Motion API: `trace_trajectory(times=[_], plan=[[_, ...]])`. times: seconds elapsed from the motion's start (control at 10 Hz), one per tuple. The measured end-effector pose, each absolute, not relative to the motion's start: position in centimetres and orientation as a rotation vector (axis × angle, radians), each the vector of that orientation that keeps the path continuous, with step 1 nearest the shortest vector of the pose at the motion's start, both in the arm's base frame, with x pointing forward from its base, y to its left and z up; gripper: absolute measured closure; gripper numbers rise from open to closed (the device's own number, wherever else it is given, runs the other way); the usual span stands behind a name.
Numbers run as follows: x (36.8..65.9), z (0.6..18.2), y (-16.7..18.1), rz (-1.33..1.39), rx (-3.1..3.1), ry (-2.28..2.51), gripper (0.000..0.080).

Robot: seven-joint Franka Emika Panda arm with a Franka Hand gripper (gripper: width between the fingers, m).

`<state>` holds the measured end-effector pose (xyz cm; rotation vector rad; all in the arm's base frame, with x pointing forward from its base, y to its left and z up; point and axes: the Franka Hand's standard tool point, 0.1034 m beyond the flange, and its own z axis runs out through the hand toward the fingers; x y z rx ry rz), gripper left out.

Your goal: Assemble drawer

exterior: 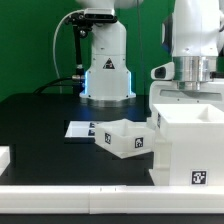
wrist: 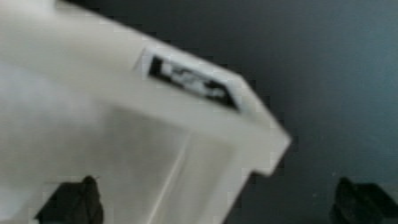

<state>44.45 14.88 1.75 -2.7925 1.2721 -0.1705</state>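
The large white drawer shell (exterior: 190, 145) stands at the exterior view's right, with a tag on its front lower corner. One small white tray (exterior: 122, 140) with tags lies on the black table to the shell's left. Something white (exterior: 162, 72) shows just above the shell's back edge; I cannot tell what it is. My gripper (exterior: 193, 82) is lowered behind the shell, its fingertips hidden there. In the wrist view the gripper (wrist: 217, 205) is open, its dark fingers (wrist: 71, 200) wide apart, over a white tagged part (wrist: 160, 130) that it does not hold.
The marker board (exterior: 80, 129) lies flat behind the small tray. A long white border bar (exterior: 80, 198) runs along the front edge, and another white bar end (exterior: 4, 158) sits at the exterior view's left. The robot base (exterior: 106, 65) stands at the back.
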Motion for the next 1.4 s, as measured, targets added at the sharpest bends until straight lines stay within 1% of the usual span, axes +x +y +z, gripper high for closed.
trace_trajectory(times=[0.1,0.2,0.3,0.4,0.5,0.6,0.7,0.9,1.0,1.1,1.3,1.4], plan=[[44.4,1.7,14.9,-0.170,-2.793,1.272,0.0261],[44.4,1.7,14.9,-0.170,-2.793,1.271,0.0413],[44.4,1.7,14.9,-0.170,-2.793,1.271,0.0413],[44.4,1.7,14.9,-0.170,-2.793,1.271,0.0596],[44.4,1.7,14.9,-0.170,-2.793,1.271,0.0745],[44.4,1.9,15.0,-0.156,-2.791,1.274,0.0745],[44.2,2.5,15.4,-0.123,-2.794,1.260,0.0764],[43.4,4.7,15.0,-0.087,-2.771,1.261,0.0765],[42.7,6.1,14.4,-0.058,-2.730,1.312,0.0765],[42.4,7.4,13.5,-0.055,-2.705,1.331,0.0765],[42.9,9.9,10.0,-0.074,-2.668,1.321,0.0765],[43.6,10.5,8.2,-0.100,-2.683,1.274,0.0765]])
